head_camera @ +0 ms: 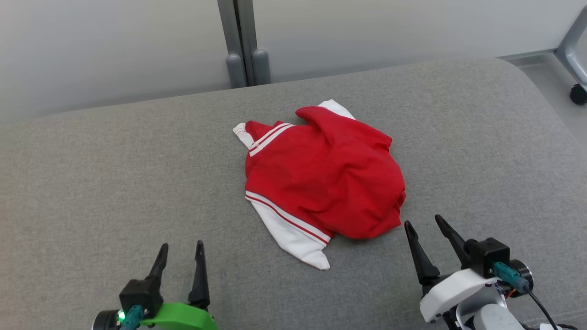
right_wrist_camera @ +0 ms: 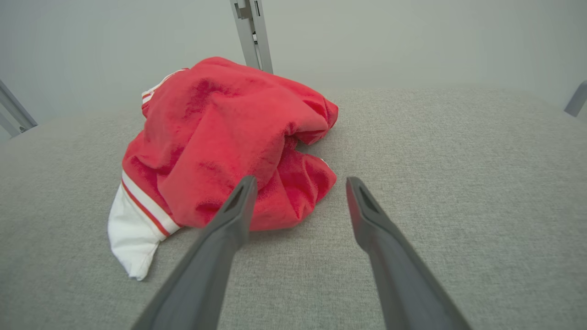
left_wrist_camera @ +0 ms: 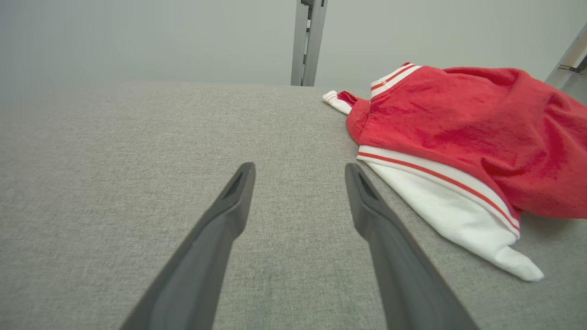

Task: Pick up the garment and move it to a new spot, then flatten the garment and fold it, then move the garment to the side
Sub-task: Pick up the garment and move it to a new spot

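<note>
Seemingly unstarted; red jacket [head_camera: 321,178] lay crumpled just ahead of the right gripper [head_camera: 422,220]; it and the left gripper [head_camera: 181,244] gaped empty.

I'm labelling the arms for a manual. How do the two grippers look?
Both have two long, dark fingers on black blocks with teal plugs. The left gripper has a green mount and a green light; the right gripper a white mount and black cable.
</note>
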